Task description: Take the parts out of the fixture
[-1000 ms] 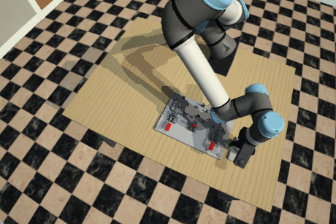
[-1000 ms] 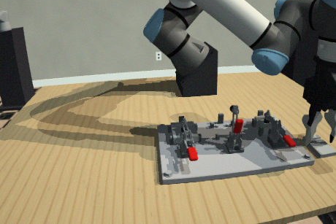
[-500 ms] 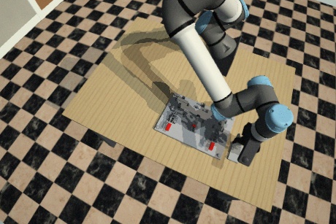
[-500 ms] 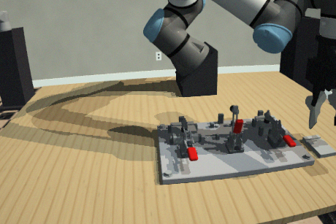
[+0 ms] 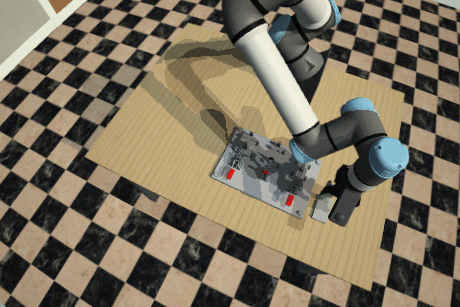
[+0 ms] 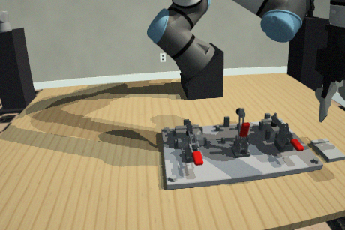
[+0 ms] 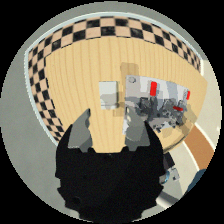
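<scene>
The fixture is a grey plate [image 5: 250, 191] [image 6: 232, 177] [image 7: 139, 87] with three red-handled clamps. The left handle [image 5: 230, 174] [image 6: 198, 158] and right handle [image 5: 290, 200] [image 6: 297, 144] [image 7: 153, 89] point low toward the front. The middle clamp's arm [image 6: 241, 115] stands up. Shadow and clutter hide which parts sit in the fixture. A flat, light grey part [image 5: 322, 209] [image 6: 328, 150] [image 7: 108, 95] lies on the table just right of the fixture, apart from it. My gripper [image 7: 108, 108] is open and empty above the table, near that part's rear end.
Small dark posts and blocks rise from the fixture plate around the clamps. The arm's base [image 6: 204, 77] stands at the back of the wooden table [image 5: 165, 161] [image 6: 94, 195]. The table's right edge runs beyond the loose part. Arm shadows cross the table's left side.
</scene>
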You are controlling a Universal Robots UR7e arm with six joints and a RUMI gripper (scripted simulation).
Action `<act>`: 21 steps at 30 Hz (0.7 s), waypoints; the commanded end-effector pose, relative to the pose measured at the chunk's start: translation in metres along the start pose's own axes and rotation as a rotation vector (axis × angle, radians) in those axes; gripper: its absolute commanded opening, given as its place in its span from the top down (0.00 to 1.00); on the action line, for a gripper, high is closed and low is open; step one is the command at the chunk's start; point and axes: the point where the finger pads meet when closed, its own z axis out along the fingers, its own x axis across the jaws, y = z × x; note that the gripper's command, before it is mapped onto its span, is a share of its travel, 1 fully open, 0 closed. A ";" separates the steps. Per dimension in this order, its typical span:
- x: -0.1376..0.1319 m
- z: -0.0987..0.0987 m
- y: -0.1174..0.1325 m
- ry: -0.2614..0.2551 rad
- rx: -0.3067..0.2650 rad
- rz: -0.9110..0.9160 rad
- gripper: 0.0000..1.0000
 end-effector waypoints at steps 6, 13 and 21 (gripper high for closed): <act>0.000 -0.001 0.000 0.000 0.001 0.000 0.53; 0.000 -0.009 0.000 0.000 0.001 0.000 0.72; 0.000 -0.040 0.000 0.000 0.001 0.000 0.72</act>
